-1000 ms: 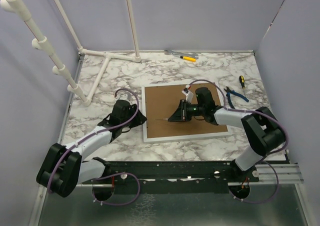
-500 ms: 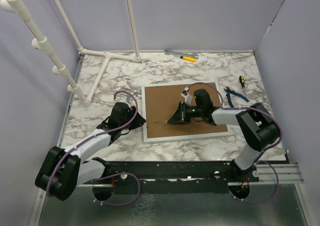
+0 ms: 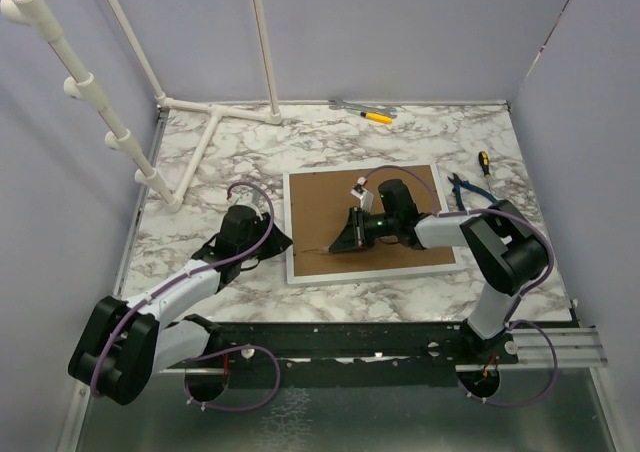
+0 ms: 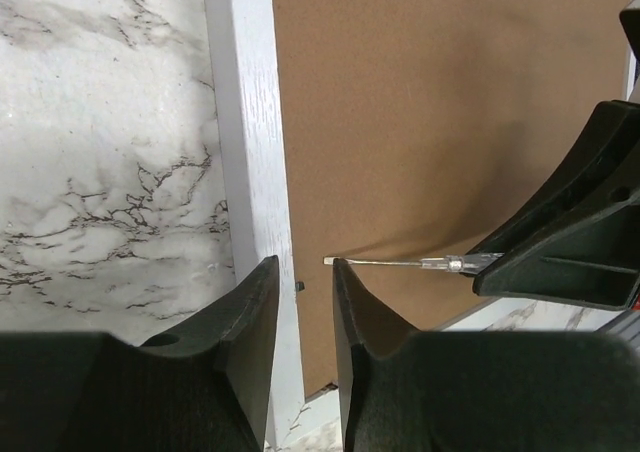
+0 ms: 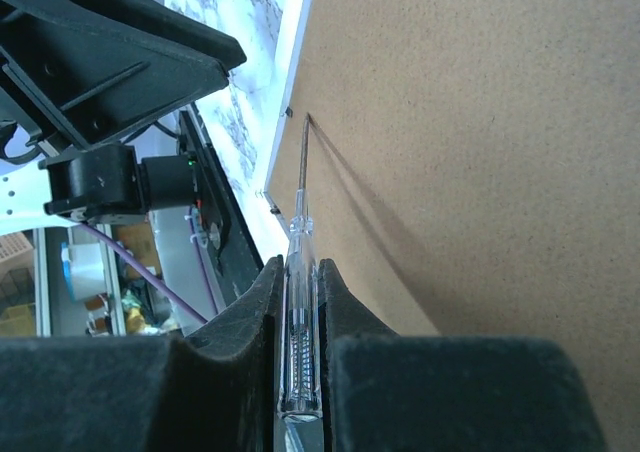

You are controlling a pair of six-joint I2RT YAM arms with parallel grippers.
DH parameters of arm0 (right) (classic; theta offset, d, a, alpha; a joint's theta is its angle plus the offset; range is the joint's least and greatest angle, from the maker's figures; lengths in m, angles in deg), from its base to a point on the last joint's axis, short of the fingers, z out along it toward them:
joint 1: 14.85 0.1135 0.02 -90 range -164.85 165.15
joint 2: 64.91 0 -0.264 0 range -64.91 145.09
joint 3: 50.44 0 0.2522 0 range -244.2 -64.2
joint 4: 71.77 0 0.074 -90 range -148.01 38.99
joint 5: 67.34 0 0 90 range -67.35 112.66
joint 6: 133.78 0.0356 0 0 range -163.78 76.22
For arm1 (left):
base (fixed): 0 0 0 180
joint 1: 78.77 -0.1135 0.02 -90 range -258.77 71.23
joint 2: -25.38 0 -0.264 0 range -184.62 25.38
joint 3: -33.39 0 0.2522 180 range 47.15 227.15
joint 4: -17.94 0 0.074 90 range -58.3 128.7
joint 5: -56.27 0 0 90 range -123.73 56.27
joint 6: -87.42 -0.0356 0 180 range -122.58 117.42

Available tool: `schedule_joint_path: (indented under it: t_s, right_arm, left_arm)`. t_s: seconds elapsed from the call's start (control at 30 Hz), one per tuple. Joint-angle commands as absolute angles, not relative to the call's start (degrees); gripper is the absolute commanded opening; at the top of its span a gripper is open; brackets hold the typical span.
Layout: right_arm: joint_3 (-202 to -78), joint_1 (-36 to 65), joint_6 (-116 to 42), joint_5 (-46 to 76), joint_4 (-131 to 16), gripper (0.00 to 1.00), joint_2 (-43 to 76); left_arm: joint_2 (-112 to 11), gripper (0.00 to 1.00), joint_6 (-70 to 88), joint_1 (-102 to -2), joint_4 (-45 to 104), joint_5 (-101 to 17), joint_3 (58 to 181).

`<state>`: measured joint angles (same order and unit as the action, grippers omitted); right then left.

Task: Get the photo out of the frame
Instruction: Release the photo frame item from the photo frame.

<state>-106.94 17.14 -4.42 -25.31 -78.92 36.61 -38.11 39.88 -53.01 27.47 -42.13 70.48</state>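
The frame lies face down on the marble table, its brown backing board up. The photo is hidden under that board. My right gripper is shut on a clear-handled screwdriver, low over the board. The blade tip rests on the board close to a small black tab at the frame's left rail. My left gripper hovers over that rail's inner edge. Its jaws stand a narrow gap apart with nothing between them. In the top view it sits just left of the frame.
Blue-handled pliers and a small black-and-yellow screwdriver lie right of the frame. A yellow-handled tool lies at the back edge. A white pipe rack stands at the back left. Grey walls close in the table.
My left gripper's jaws have narrowed. My right gripper has moved a little to the left, bringing the screwdriver tip closer to the frame's left rail.
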Motion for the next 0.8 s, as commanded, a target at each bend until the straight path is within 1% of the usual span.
schedule_joint_path:
  t_s: [0.0, 0.57, 0.77]
  right_arm:
    - [-107.26, 17.67, -9.08, -26.24, -76.87, 0.01, 38.09]
    - [-108.51, 18.20, -24.04, -28.05, -75.34, 0.01, 39.33]
    - [-110.10, 18.37, -25.79, -28.63, -73.41, 0.01, 40.13]
  left_arm:
    - [-38.28, 0.29, 40.48, -52.58, 26.53, -43.63, 68.81]
    - [-37.48, 0.27, 40.48, -52.32, 26.40, -44.82, 67.54]
    - [-37.47, 0.24, 40.57, -52.23, 26.42, -44.72, 67.12]
